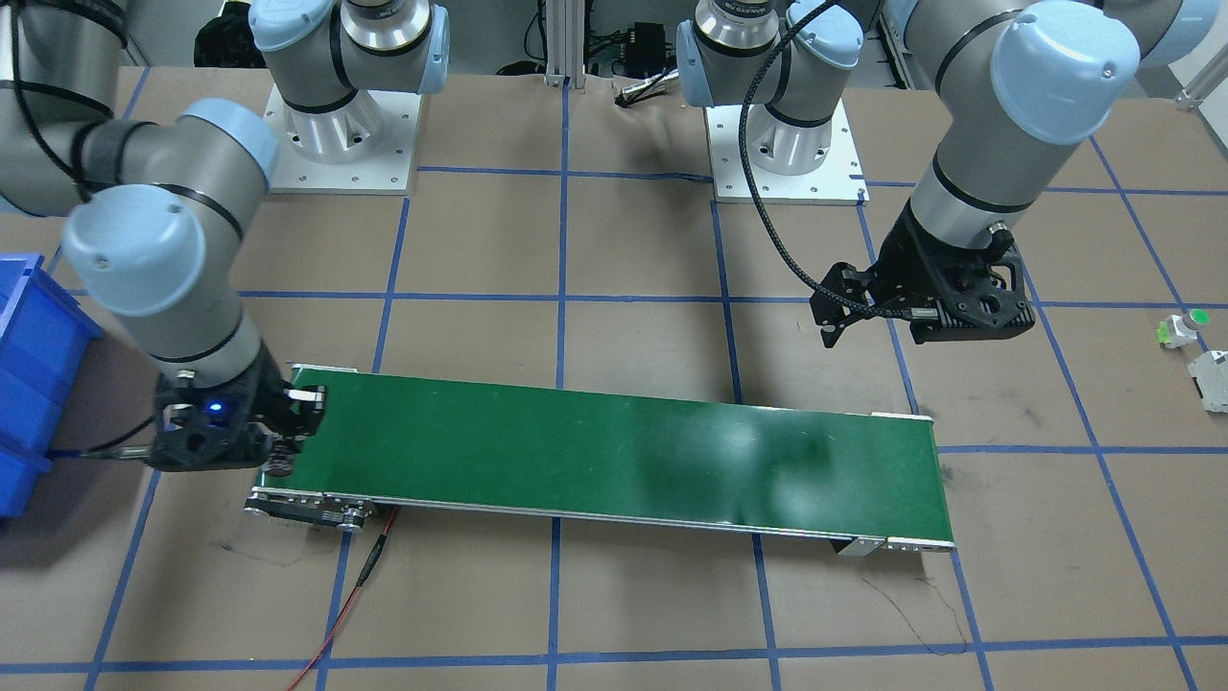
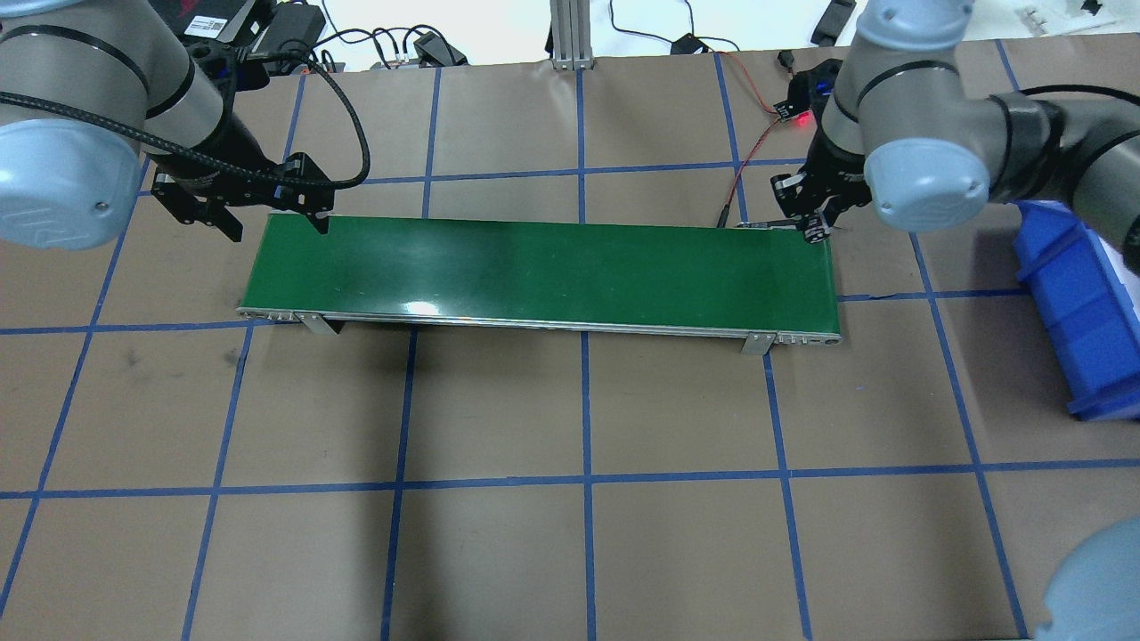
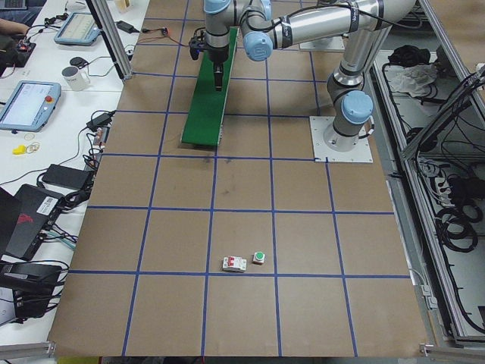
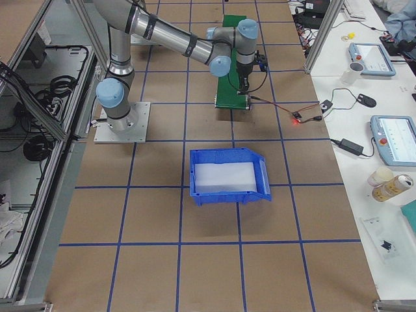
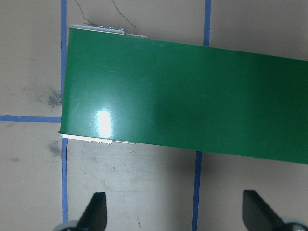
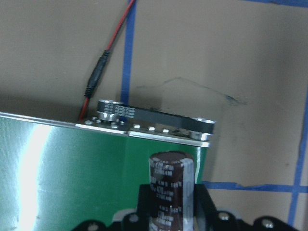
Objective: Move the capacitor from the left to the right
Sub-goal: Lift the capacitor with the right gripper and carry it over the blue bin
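Note:
The capacitor [image 6: 171, 185], a dark brown cylinder with a pale grey stripe, stands upright between the fingers of my right gripper [image 6: 171, 209], which is shut on it. It is held just above the end of the green conveyor belt [image 6: 72, 183]. In the front view my right gripper [image 1: 286, 451] is at the belt's [image 1: 614, 451] left end. In the overhead view it [image 2: 815, 223] is at the belt's [image 2: 534, 267] far right corner. My left gripper [image 5: 175, 211] is open and empty, beside the belt's [image 5: 192, 96] other end; it also shows in the overhead view [image 2: 276, 223].
A blue bin [image 2: 1069, 303] stands on the table past my right gripper; it also shows in the right side view [image 4: 227, 175]. A red-black wire [image 6: 103, 67] runs off from the belt's end. A small white part with a green cap [image 1: 1185, 326] and a pale blocky part [image 1: 1211, 379] lie far beyond my left arm.

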